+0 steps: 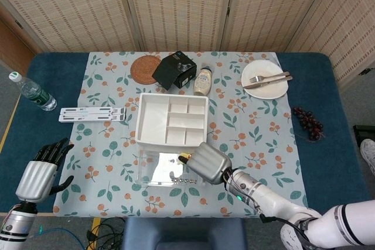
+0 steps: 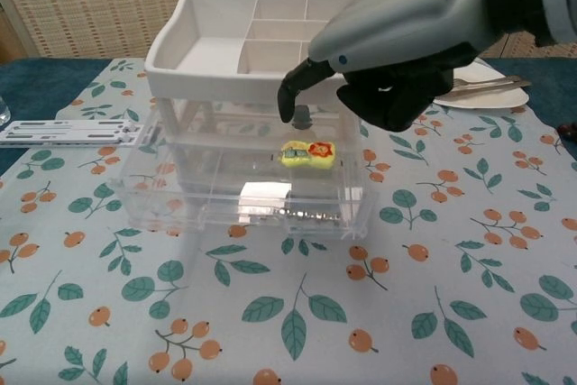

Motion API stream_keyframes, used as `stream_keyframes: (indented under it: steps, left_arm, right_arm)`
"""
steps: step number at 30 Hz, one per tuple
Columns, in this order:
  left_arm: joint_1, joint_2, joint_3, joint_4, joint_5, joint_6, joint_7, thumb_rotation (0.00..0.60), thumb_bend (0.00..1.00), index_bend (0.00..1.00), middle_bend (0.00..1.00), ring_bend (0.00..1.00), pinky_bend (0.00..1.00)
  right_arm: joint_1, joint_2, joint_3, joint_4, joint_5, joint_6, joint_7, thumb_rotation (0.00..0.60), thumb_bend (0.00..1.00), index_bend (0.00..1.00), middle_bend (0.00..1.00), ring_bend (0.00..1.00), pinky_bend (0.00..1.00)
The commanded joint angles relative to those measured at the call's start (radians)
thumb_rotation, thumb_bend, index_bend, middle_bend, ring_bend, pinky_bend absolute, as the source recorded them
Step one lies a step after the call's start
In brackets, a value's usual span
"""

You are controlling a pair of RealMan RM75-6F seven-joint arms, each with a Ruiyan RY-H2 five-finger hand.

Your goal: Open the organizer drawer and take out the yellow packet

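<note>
The organizer point(image 1: 171, 120) has a white divided tray point(image 2: 261, 83) on top and a clear drawer point(image 2: 243, 214) pulled out toward me. The yellow packet point(image 2: 307, 152) lies in the open drawer, back right; the head view shows only its edge point(image 1: 184, 157). My right hand point(image 2: 406, 33) hovers over the drawer's right side, above the packet, without touching it. One finger point(image 2: 290, 101) points down and the others are curled in; it holds nothing. In the head view this hand point(image 1: 206, 162) covers most of the packet. My left hand point(image 1: 44, 168) is held above the table's near left, fingers apart.
Behind the organizer stand a cork coaster point(image 1: 145, 68), a black box point(image 1: 174, 69) and a jar point(image 1: 203, 81). A plate with cutlery point(image 1: 265, 78) and grapes point(image 1: 307, 122) are to the right. A white strip point(image 1: 91, 113) and a water bottle point(image 1: 32, 92) lie to the left.
</note>
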Motion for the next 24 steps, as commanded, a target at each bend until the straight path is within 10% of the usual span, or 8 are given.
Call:
stream_keyframes:
  steps: [1,24]
  left_arm:
    - [0.001,-0.002,0.0,0.003,-0.001,0.001,-0.003,0.6,0.25,0.14,0.09,0.14,0.16]
    - [0.005,-0.005,-0.002,0.024,0.002,0.012,-0.033,0.6,0.25,0.14,0.09,0.14,0.16]
  right_arm:
    - [0.114,-0.033,-0.039,-0.011,0.148,0.051,-0.135,0.6,1.0,0.17,1.0,1.0,1.0]
    - [0.253,-0.101,-0.104,-0.03,0.281,0.155,-0.226,0.6,1.0,0.24,1.0,1.0,1.0]
